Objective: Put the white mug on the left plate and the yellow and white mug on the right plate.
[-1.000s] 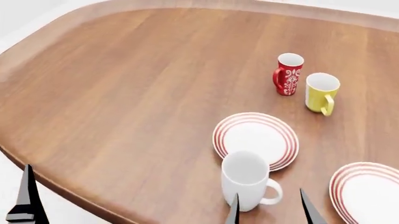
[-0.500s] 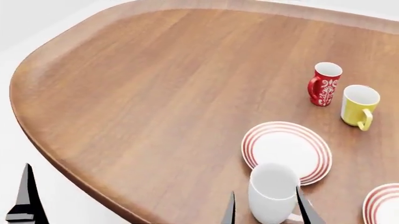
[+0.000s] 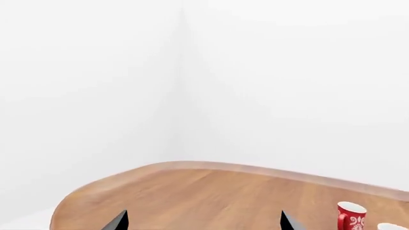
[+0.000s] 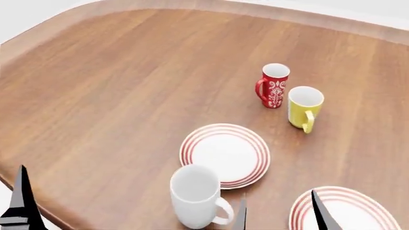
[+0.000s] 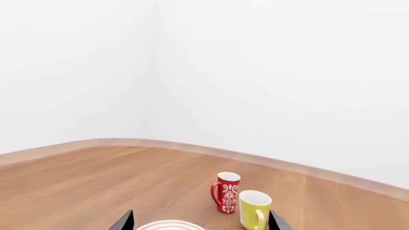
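On the wooden desk (image 4: 115, 96) the white mug (image 4: 193, 195) stands upright near the front edge, just beside the left plate (image 4: 225, 154) and not on it; its handle points toward the right claw (image 4: 278, 213). Whether its base touches the plate's rim cannot be told. The left plate lies bare. The right plate (image 4: 338, 211) sits at the lower right of the head view, cut off by the frame edge, with the right claw's two dark finger tips spread apart over its near side and gripping nothing. The yellow and white mug (image 4: 304, 108) stands upright farther back, well apart from both plates, right beside a red mug (image 4: 273, 85) with a white ornamental pattern; no readable writing or brand shows on any mug or plate. The left claw (image 3: 203, 221) hangs off the desk's left front edge, its tips wide apart and empty.
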Controlling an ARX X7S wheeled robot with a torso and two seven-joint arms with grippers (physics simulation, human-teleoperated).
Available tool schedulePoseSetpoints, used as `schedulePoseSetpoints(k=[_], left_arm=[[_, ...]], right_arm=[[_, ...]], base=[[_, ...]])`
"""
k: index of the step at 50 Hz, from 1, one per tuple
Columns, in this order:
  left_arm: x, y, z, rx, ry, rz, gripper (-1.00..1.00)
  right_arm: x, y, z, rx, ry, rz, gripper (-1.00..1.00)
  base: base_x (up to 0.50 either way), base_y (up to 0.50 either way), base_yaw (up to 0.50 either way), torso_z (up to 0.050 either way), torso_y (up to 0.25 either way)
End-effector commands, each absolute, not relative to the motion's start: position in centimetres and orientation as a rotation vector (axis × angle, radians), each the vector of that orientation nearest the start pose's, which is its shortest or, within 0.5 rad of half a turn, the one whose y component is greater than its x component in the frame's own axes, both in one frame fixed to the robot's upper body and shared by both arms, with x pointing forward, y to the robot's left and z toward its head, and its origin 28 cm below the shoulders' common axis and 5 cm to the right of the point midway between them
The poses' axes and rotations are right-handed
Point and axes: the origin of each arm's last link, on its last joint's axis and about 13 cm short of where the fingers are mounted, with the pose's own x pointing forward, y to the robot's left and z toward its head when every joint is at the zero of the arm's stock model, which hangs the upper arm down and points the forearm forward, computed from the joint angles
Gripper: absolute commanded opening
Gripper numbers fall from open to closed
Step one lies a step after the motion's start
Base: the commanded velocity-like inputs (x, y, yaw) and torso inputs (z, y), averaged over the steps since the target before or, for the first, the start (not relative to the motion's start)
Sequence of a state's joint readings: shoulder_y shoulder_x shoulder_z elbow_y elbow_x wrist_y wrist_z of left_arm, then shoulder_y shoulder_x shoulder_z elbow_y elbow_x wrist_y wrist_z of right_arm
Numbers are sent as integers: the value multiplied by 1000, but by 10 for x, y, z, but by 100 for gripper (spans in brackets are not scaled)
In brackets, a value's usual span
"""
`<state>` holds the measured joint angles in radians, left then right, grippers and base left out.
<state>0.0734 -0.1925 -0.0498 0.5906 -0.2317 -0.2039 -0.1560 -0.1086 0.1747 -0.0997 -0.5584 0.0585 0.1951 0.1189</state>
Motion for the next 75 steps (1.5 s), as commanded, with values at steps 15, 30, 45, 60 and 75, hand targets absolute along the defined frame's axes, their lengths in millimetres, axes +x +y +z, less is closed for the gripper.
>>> schedulePoseSetpoints(k=[15,30,45,60,75], left_arm=[[186,244,120,-50,-332,106,100],[188,255,125,-61,-347,143,100],[188,256,126,-63,-348,148,100],[188,256,127,-68,-351,152,100],[191,257,125,-76,-348,169,100]], right_arm=[[171,-114,100,-82,-272,-32,100],[167,-120,100,-72,-264,-84,100],[169,-121,100,-92,-239,-100,100],[167,-122,101,-69,-243,-107,100],[168,-121,99,-85,-240,-115,100]], base=[[176,-396,0,0,0],[247,110,0,0,0],[33,165,0,0,0],[303,135,0,0,0],[132,59,0,0,0]])
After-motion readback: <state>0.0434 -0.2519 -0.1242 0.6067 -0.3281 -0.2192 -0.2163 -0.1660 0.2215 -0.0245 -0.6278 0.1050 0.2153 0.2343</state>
